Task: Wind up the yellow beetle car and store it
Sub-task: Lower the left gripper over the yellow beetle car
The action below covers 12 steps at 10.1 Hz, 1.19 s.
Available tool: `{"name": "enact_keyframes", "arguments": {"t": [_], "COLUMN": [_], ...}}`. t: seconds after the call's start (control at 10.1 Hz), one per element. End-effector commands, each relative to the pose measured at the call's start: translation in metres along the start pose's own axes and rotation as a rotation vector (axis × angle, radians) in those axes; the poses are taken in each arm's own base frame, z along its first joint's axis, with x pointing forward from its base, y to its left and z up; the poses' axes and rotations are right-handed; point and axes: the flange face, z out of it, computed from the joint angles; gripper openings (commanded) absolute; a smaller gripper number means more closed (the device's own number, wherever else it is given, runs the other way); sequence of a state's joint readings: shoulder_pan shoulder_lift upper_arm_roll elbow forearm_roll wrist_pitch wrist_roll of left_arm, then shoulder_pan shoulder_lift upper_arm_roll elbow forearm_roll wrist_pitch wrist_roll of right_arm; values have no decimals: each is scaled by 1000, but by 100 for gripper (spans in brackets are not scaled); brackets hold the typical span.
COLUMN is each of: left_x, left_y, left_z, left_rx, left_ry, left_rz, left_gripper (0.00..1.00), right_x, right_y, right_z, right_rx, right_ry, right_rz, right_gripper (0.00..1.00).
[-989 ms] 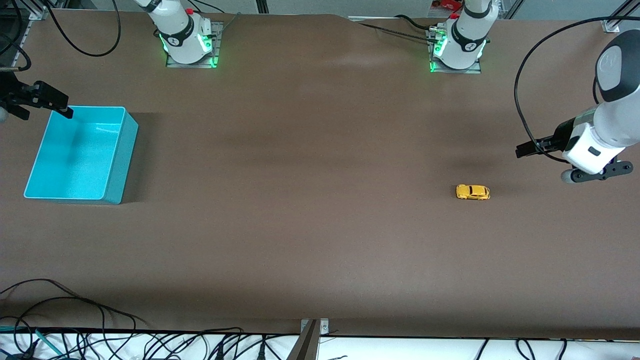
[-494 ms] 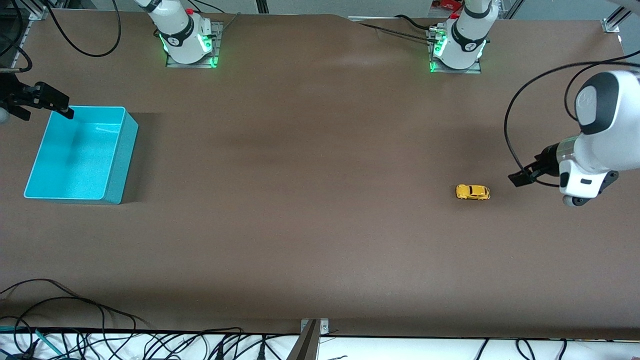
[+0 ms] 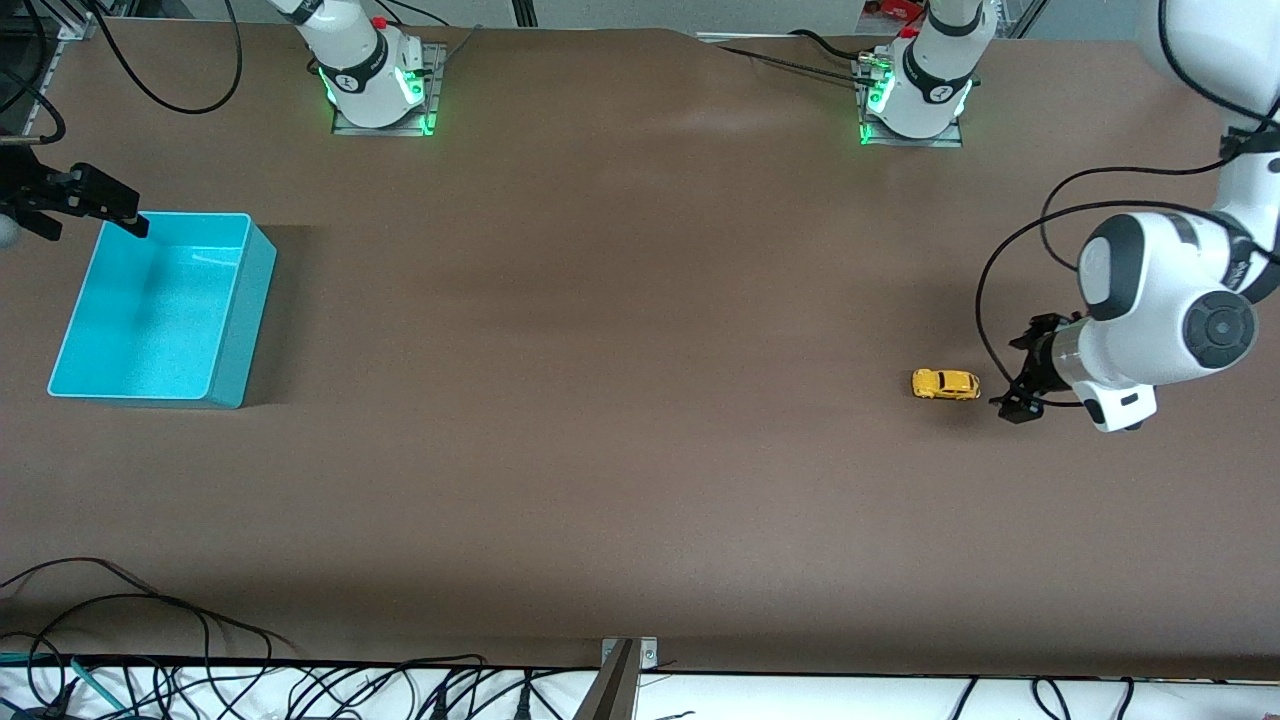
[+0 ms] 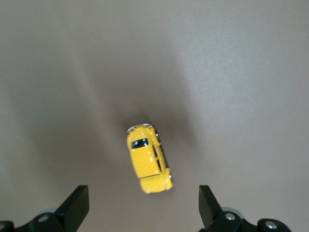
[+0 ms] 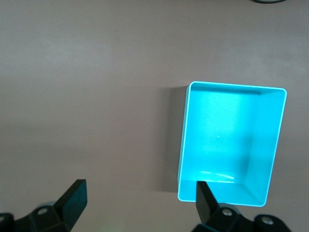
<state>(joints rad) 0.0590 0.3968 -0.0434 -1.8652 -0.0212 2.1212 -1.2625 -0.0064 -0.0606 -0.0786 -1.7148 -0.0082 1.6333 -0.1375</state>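
The yellow beetle car (image 3: pixel 945 384) stands on its wheels on the brown table toward the left arm's end. In the left wrist view the car (image 4: pixel 147 164) lies just ahead of the gap between the fingers. My left gripper (image 3: pixel 1022 377) is open and empty, still well above the table near the car, on the side away from the bin. The turquoise bin (image 3: pixel 160 308) is empty, at the right arm's end of the table; it also shows in the right wrist view (image 5: pixel 231 140). My right gripper (image 3: pixel 100 205) is open and empty, up over the bin's corner farthest from the front camera.
The two arm bases (image 3: pixel 372 75) (image 3: pixel 915 85) stand along the table edge farthest from the front camera. Cables (image 3: pixel 130 640) hang along the edge nearest the front camera.
My left gripper has swung down and toward the front camera, turning to face the car and ending above the table near it. The car, the bin and the right gripper have not moved.
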Motion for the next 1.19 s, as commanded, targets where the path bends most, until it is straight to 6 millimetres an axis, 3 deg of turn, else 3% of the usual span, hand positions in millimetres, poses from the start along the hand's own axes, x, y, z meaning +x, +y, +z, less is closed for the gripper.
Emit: {"name": "enact_keyframes", "arguments": {"t": [0.0, 0.1, 0.3, 1.09], "left_x": [-11, -24, -31, -16], "left_y": [-9, -10, -12, -20], "left_z": [27, 49, 75, 104], "left_rx": [-46, -42, -56, -85], "left_ry": [3, 11, 16, 39], "left_rz": [-137, -156, -181, -238], "left_gripper": [100, 100, 100, 99], "right_x": [-1, -1, -1, 0], "right_y": [0, 0, 0, -1], "right_z": [-7, -7, -7, -7], "right_rx": [-9, -9, -9, -10], "right_ry": [-7, -7, -7, -5], "right_rz": [-18, -18, -18, -20], "right_gripper": [100, 100, 100, 100]}}
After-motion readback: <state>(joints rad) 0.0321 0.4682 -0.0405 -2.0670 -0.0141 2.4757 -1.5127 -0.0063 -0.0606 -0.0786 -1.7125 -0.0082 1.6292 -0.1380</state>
